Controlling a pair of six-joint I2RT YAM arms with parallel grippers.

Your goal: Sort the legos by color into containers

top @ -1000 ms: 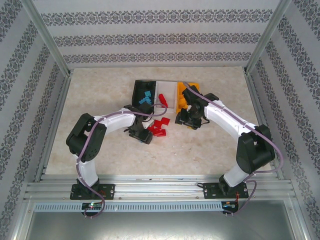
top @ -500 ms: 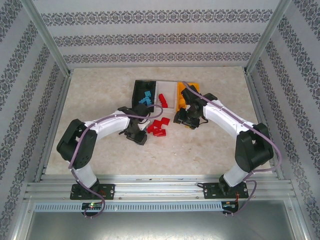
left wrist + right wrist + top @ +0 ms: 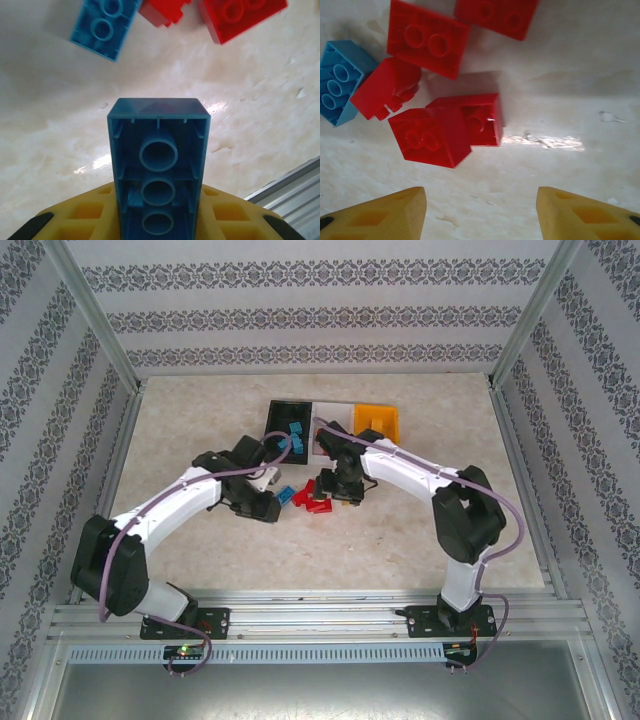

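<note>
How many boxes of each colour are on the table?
black bin: 1
white bin: 1
orange-yellow bin: 1
Total: 3

Three bins: one black, one white, one orange. Two arms. Five red bricks lie on the desk with one blue brick. A second blue brick is held. More blue ones sit in the black bin, their number unclear.
</note>
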